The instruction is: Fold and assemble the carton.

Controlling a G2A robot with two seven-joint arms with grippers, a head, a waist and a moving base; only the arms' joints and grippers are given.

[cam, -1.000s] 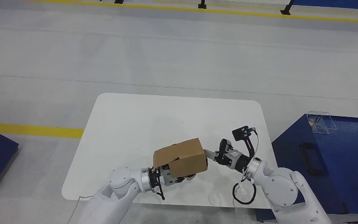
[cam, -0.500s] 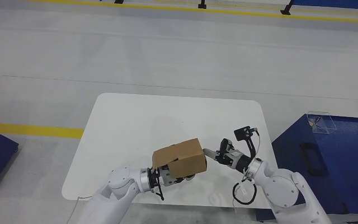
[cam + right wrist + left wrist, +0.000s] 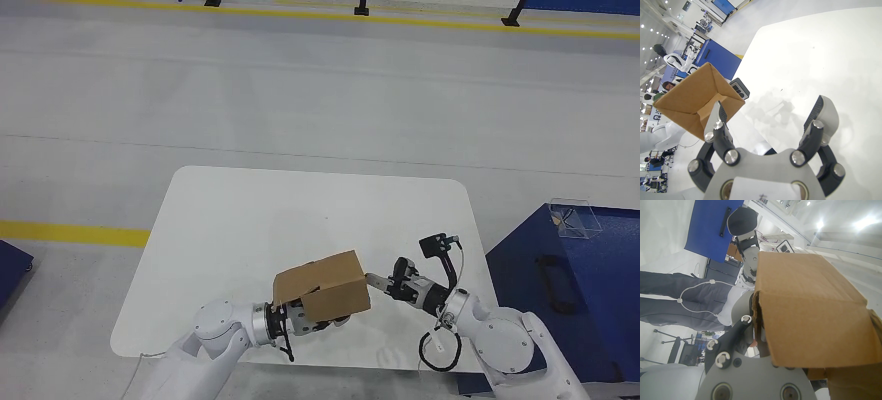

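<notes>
A brown cardboard carton (image 3: 325, 285) is held above the white table (image 3: 300, 210) near its front edge, with its flaps partly folded. My left gripper (image 3: 312, 318) is under the carton's near side, shut on a carton wall (image 3: 810, 313); the cardboard hides most of its fingers (image 3: 745, 321). My right gripper (image 3: 385, 283) is at the carton's right end, open. In the right wrist view, one finger (image 3: 717, 113) rests against the folded end flaps of the carton (image 3: 694, 100), and the other finger (image 3: 821, 109) stands free over the table (image 3: 800, 56).
A blue cabinet (image 3: 560, 290) stands off the table's right side, with a small clear box (image 3: 573, 215) on top. The table's far and left parts are bare white surface. Grey floor with yellow lines surrounds the table.
My right gripper has slid a little toward the table's front edge while staying at the carton's right end. The carton and left gripper have barely shifted.
</notes>
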